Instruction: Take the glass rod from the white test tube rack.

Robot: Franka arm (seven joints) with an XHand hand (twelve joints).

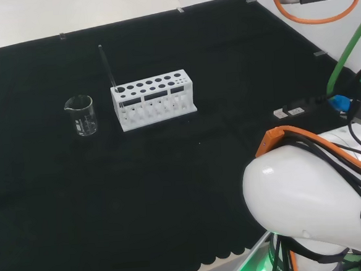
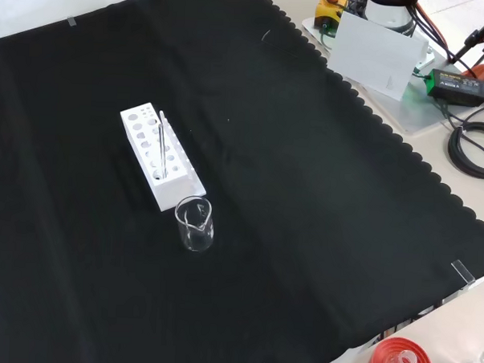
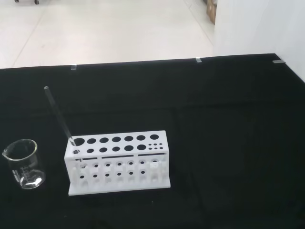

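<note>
A black-cloth worktop point(image 1: 172, 192) with scalloped edge, pale floor beyond: a white test tube rack point(image 1: 154, 101) stands w/ a glass rod point(image 1: 109, 72) in an end hole, the end nearest a small empty glass beaker point(image 1: 82, 115). The rod rises steeply, its top leaning away from the rack toward the far edge in the head view; the wrist view shows the same lean, rod point(image 3: 61, 119) slanting up and out over the rack's point(image 3: 119, 162) beaker-side end, beaker point(image 3: 25, 163) just beside. In the front view rod point(image 2: 160, 146), rack point(image 2: 159, 155), beaker point(image 2: 194, 224). Hand's finger state: cannot tell. Judging by the wrist view, rod lies ahead, well apart; approach likely along its tilt.
</note>
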